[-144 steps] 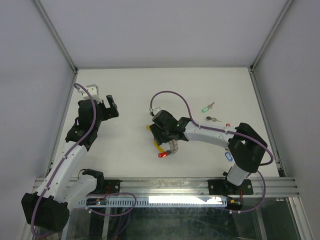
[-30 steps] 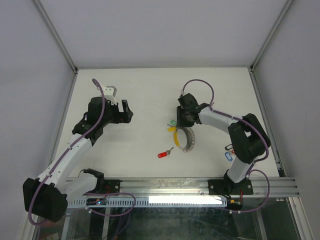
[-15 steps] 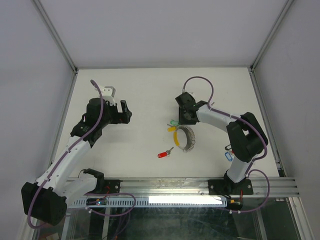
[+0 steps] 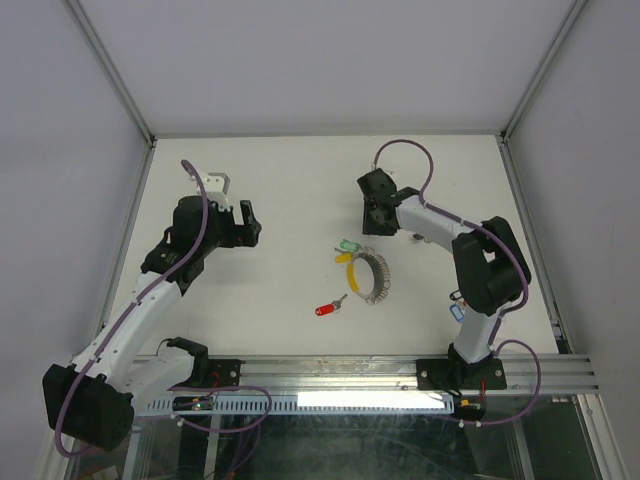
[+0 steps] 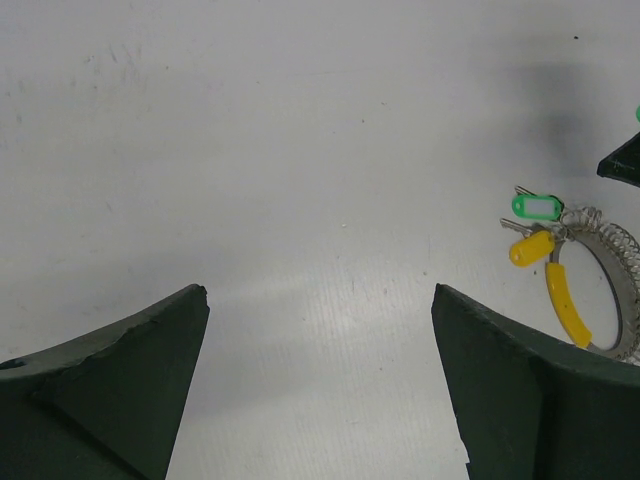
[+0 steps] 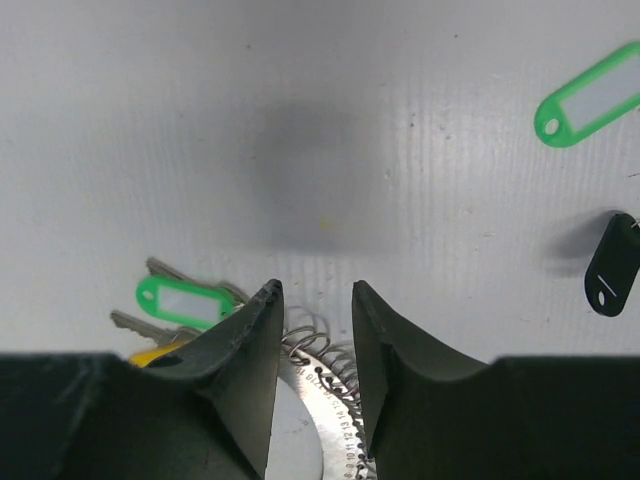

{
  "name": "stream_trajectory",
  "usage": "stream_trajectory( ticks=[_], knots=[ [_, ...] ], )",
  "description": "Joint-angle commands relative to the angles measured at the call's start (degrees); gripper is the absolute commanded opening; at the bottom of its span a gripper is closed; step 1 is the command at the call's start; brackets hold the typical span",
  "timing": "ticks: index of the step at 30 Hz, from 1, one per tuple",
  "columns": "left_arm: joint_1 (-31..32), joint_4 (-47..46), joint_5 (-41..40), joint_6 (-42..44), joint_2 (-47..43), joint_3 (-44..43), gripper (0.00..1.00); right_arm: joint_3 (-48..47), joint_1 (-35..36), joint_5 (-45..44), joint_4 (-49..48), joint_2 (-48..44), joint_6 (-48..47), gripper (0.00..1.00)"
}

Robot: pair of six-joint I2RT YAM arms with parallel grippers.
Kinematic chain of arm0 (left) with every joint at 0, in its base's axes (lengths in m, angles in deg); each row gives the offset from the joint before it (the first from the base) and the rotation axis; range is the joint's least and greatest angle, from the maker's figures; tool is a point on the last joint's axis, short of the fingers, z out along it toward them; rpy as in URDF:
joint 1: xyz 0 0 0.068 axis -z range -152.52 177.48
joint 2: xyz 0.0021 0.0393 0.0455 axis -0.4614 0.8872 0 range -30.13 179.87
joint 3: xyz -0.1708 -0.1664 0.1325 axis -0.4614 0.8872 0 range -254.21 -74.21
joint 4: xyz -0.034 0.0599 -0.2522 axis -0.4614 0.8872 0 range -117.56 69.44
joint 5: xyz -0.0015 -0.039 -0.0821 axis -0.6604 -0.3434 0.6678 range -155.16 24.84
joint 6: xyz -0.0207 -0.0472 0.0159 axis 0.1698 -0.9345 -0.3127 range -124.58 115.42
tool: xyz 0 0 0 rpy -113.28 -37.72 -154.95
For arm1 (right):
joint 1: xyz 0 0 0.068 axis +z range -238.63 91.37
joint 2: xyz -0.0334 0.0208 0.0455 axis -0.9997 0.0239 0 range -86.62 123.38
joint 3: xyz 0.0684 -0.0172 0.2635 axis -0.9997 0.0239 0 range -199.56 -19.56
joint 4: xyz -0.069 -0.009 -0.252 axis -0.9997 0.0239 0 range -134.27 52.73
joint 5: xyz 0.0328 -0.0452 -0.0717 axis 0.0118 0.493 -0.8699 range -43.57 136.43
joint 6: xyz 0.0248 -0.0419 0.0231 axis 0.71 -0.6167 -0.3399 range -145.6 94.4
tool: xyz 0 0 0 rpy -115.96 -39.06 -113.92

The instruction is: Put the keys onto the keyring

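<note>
The keyring [image 4: 368,277], a silvery coiled loop with a yellow strip, lies mid-table. A green-tagged key [image 4: 347,245] and a yellow-tagged key [image 4: 344,258] lie at its left end. A red-tagged key [image 4: 328,308] lies apart, nearer the front. My right gripper [image 4: 376,222] hovers just behind the ring, slightly open and empty. In the right wrist view its jaws [image 6: 313,290] stand over the ring's coil [image 6: 335,385], with the green tag [image 6: 180,300] to the left. My left gripper [image 4: 250,222] is wide open [image 5: 320,290] and empty, far left of the ring [image 5: 620,250].
A second green tag [image 6: 590,95] and a black tag [image 6: 612,265] lie beyond the right gripper. A blue tag [image 4: 459,312] lies by the right arm's base. White walls with metal posts enclose the table on three sides.
My right gripper has let go of the keyring and drawn back toward the far side. The ring with the green and yellow keys has shifted. The left arm has moved a little to the right.
</note>
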Motion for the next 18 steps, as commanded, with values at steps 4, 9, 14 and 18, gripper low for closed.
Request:
stream_trajectory(
  ticks=[4, 9, 14, 18],
  knots=[
    [0.57, -1.05, -1.15, 0.98, 2.16, -1.23, 0.92, -2.75, -1.07, -1.37, 3.72, 3.49, 0.7, 0.36],
    [0.57, -0.62, -1.97, 0.55, 2.11, -0.72, 0.92, -3.14, -1.23, 0.81, 3.34, 4.58, 0.3, 0.36],
    [0.57, -0.62, -1.77, 0.84, 2.67, -1.19, 0.92, -2.01, -1.26, 3.67, 2.72, 4.6, 0.22, 0.36],
    [0.59, -0.58, -2.53, 1.01, 2.38, -1.28, 0.92, -0.73, -1.21, 5.53, 3.31, 3.27, -0.49, 0.34]
  ],
)
